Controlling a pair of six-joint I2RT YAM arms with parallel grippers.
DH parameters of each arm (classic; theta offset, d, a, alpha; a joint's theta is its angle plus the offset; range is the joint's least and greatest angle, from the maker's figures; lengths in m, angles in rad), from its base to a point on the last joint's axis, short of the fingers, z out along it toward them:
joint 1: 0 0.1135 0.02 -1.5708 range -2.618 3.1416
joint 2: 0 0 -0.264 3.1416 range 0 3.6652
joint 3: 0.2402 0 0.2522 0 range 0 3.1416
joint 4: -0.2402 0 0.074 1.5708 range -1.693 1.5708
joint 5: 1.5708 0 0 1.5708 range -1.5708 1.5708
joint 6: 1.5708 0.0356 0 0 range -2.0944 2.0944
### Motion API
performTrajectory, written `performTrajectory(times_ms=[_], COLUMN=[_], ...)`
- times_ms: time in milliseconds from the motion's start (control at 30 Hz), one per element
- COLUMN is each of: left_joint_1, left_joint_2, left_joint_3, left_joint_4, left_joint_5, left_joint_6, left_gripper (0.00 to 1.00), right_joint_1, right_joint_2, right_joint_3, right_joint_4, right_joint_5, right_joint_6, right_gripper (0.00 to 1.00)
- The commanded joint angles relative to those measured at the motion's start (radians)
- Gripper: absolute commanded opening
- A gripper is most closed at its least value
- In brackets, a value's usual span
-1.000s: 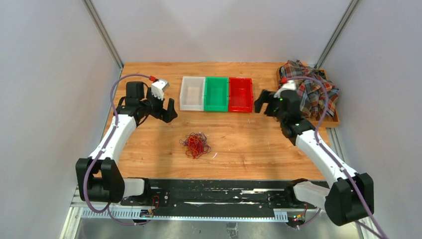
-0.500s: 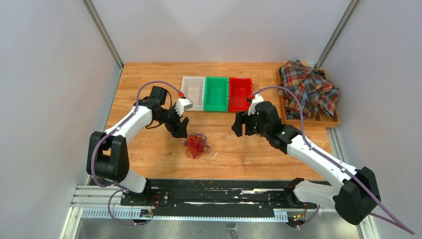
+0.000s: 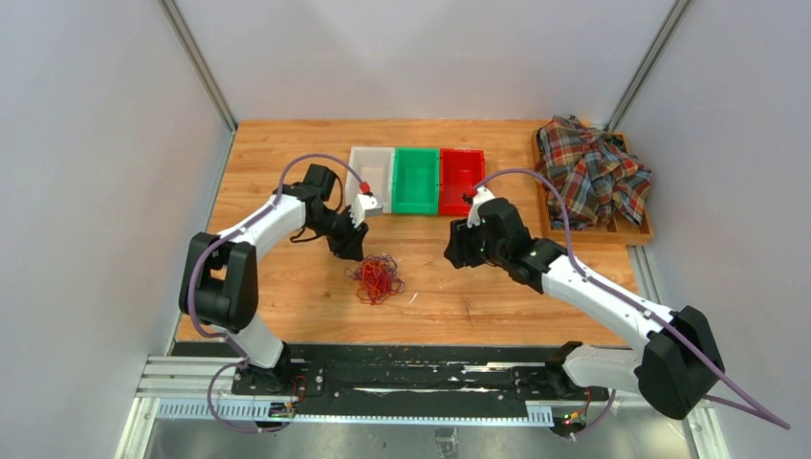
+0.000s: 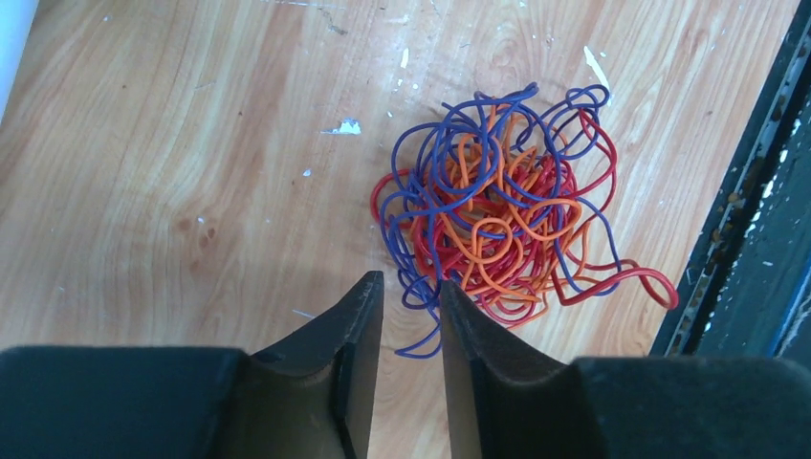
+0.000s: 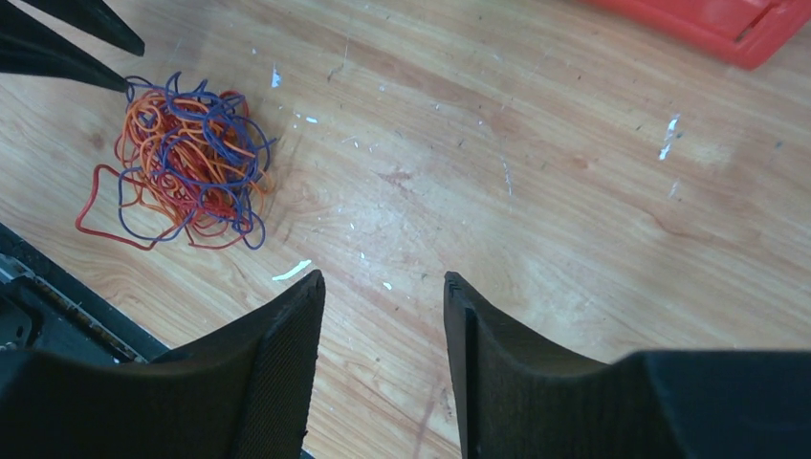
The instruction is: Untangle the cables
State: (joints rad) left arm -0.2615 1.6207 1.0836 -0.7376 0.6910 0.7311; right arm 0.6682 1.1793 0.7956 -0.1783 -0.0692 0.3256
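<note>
Both arms have swung in from the sides toward the middle of the table [image 3: 478, 296], and both sets of jaws have narrowed; the cables [image 3: 377, 278] have not moved.

Nearest the arm bases runs a black rail [image 3: 411, 368]. Just beyond it, the cables lie in one tangled bunch of red, orange and purple loops on the wood, left of centre. The left gripper [image 3: 349, 251] hangs at the far-left edge of the bunch. In the left wrist view its jaws [image 4: 411, 282] stand a narrow gap apart, with a loose purple loop of the bunch [image 4: 497, 229] showing in the gap; I cannot tell whether it touches either finger.

The right gripper [image 3: 457, 251] hovers well to the right of the bunch, jaws apart and empty over bare wood [image 5: 383, 277], the tangle [image 5: 186, 167] off to its side.

Farther back stand three bins side by side: white [image 3: 371, 179], green [image 3: 415, 180], red [image 3: 461, 180]. At the far right, a plaid cloth [image 3: 591, 172] is heaped on a wooden tray [image 3: 641, 232].
</note>
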Motion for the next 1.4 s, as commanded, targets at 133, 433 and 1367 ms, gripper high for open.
performTrajectory(times_ms=[133,433,1367], left_joint_1=[-0.021,-0.043,-0.152], left_joint_2=[0.006,0.023,-0.239], left_joint_3=[0.003,0.004,0.368], left_joint_4=[-0.042,-0.044,-0.405], left_joint_5=[0.023,-0.002,-0.137], left_joint_6=[0.067,0.066,-0.226], left_gripper=[0.30,0.33,0.01], right_joint_1=[0.019,0.021,0.272], right_joint_2=[-0.015,-0.040,-0.039], right_joint_3=[0.021,0.011,-0.027], right_joint_4=[-0.002,0.007,0.491], right_joint_5=[-0.022,-0.043,0.037], right_joint_6=[0.001,0.006,-0.087], right_gripper=[0.48,0.48,0.79])
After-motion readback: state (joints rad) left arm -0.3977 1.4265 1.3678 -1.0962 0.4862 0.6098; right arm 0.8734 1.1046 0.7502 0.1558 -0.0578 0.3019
